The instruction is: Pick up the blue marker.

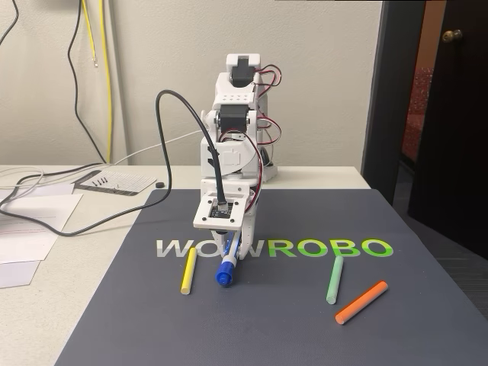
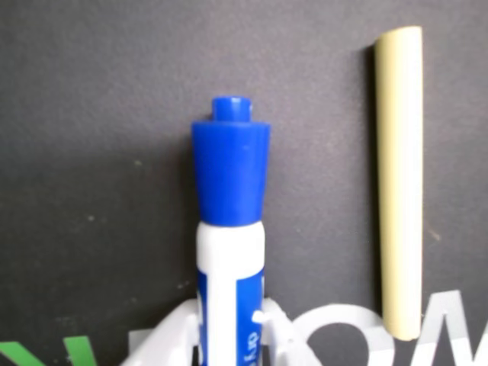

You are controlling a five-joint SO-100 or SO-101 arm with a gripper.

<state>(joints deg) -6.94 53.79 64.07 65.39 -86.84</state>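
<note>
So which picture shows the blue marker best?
The wrist view. The blue marker stands big and sharp in the middle, so you can see its blue cap, white body and blue label. In the fixed view the marker looks small, and the arm hides its upper part, leaving mostly the cap end showing.

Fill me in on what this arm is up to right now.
The small white arm is bent down over the dark mat, its gripper set on the blue marker. In the wrist view the marker's barrel runs between the white gripper parts, cap pointing away; a firm clamp can't be confirmed. The yellow stick lies beside it, the green stick and orange stick further right, untouched.
</note>
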